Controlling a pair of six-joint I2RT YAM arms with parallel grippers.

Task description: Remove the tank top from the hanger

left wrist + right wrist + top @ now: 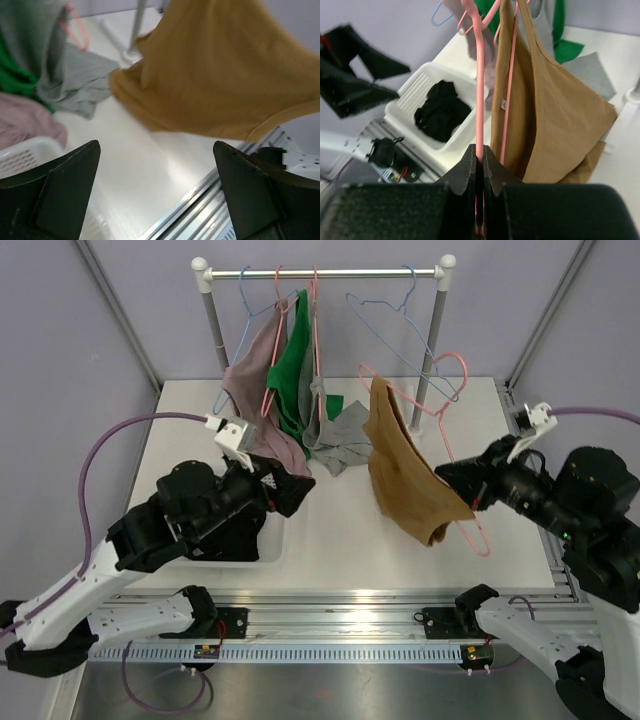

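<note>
A tan tank top (405, 475) hangs on a pink hanger (463, 368), held off the rack above the middle of the table. My right gripper (452, 477) is shut on the hanger's wire (479, 90), with the tank top (560, 110) draped just to the left of the jaws. My left gripper (292, 487) is open and empty, to the left of the top and apart from it. In the left wrist view the top (225, 65) fills the upper right, beyond the open fingers (60, 180).
A white basket (272, 543) with a black garment (440, 115) sits under my left arm. The rack (325, 273) at the back holds mauve (255, 390), green (292, 370) and grey (335, 435) garments and a blue hanger (400, 310).
</note>
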